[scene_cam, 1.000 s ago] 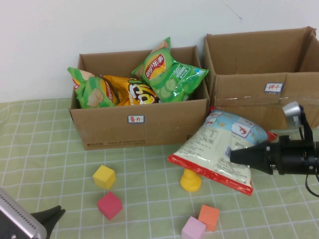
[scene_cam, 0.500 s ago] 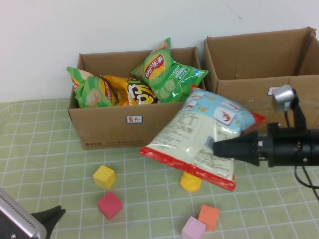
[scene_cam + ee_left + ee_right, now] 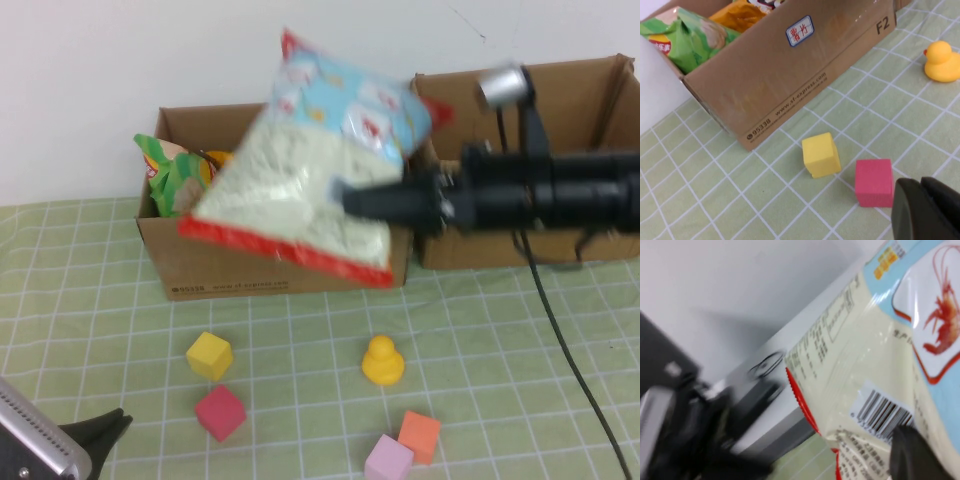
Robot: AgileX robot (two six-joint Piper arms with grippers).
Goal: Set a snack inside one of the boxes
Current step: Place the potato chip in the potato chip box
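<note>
High view shows the right gripper (image 3: 345,197) clamped on the printed face of the shrimp-cracker bag (image 3: 320,160), which hangs in the air above the left cardboard box (image 3: 280,255), tilted and covering most of the box's opening; the pick-up looks done and the carry looks nearly done, and what remains, as I judge it, is to lower the bag over the opening and let go; the right wrist view confirms the grip, with the bag's barcode side pressed close against a dark fingertip (image 3: 912,452); the left box already holds a green chip bag (image 3: 170,180) at its left end and an orange one beside it, mostly hidden behind the lifted bag, so room inside is tight and the new bag may end up resting on top of the others or catching on the front wall; the right cardboard box (image 3: 530,130) stands just beside the left one, behind the right arm, and nothing shows inside it from here; on the checked cloth in front lie a yellow cube (image 3: 209,355), a pink-red cube (image 3: 220,412), a yellow duck (image 3: 382,361), an orange cube (image 3: 419,436) and a lilac cube (image 3: 388,460), all well below the bag and out of its way; the left gripper (image 3: 100,432) sits low at the near left corner, jaws closed and empty, near the pink-red cube in its own wrist view
</note>
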